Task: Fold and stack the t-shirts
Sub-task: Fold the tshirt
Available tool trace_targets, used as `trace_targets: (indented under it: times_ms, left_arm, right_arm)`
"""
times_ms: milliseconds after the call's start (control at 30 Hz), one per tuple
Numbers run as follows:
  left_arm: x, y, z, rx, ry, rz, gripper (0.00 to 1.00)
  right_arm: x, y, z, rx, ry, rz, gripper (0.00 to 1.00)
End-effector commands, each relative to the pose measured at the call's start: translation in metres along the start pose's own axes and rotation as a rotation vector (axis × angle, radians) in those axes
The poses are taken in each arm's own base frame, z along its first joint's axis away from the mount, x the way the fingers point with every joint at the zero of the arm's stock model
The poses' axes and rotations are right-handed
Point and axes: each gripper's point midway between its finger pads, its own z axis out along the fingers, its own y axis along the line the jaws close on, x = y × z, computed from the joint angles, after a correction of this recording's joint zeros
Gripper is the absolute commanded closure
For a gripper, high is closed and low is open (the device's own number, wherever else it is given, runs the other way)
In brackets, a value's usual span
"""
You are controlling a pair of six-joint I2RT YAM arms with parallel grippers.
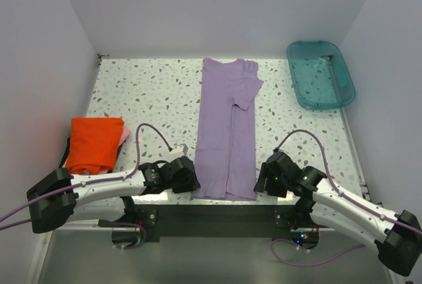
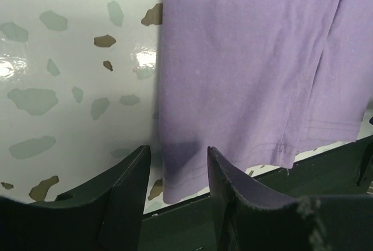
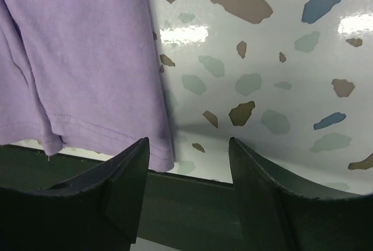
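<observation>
A lavender-purple t-shirt [image 1: 227, 132] lies folded into a long strip down the middle of the table, collar at the far end. My left gripper [image 1: 186, 177] is at its near left hem corner. Its jaws are open and the corner [image 2: 180, 175] lies between the fingertips [image 2: 178, 149], ungripped. My right gripper [image 1: 264, 180] is at the near right hem corner, open [image 3: 189, 140], with the corner [image 3: 157, 146] just inside its left finger. A folded orange-red t-shirt [image 1: 94, 142] lies at the left on top of a pink one [image 1: 124, 136], with a dark edge [image 1: 66, 152] beside it.
A teal plastic tub [image 1: 320, 76] stands empty at the back right corner. The dark front edge of the table [image 1: 217, 218] runs just below the shirt's hem. White walls close in the table on three sides.
</observation>
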Motion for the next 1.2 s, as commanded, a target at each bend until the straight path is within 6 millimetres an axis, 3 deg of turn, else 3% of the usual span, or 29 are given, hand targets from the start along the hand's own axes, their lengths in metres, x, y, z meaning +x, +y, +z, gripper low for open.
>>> trace_targets:
  times_ms: [0, 300, 800, 933, 1067, 1167]
  left_arm:
    - [0.025, 0.046, -0.003, -0.152, 0.084, -0.002, 0.51]
    - [0.036, 0.052, -0.003, -0.162, 0.113, -0.004, 0.51]
    - [0.056, 0.062, 0.002, -0.193, 0.157, -0.009, 0.56]
    - [0.06, 0.065, 0.005, -0.194, 0.164, -0.009, 0.6]
    - [0.061, 0.059, 0.007, -0.17, 0.164, 0.023, 0.71]
    - [0.063, 0.053, 0.002, -0.164, 0.157, 0.047, 0.81]
  right_arm:
    - [0.023, -0.014, 0.005, 0.056, 0.081, 0.027, 0.4]
    - [0.038, -0.009, 0.017, 0.075, 0.101, 0.01, 0.4]
    - [0.054, -0.028, 0.025, 0.105, 0.135, 0.046, 0.45]
    - [0.056, -0.031, 0.029, 0.108, 0.136, 0.048, 0.58]
    - [0.05, -0.029, 0.025, 0.114, 0.116, 0.019, 0.83]
    - [0.039, -0.021, 0.011, 0.105, 0.087, -0.028, 0.97]
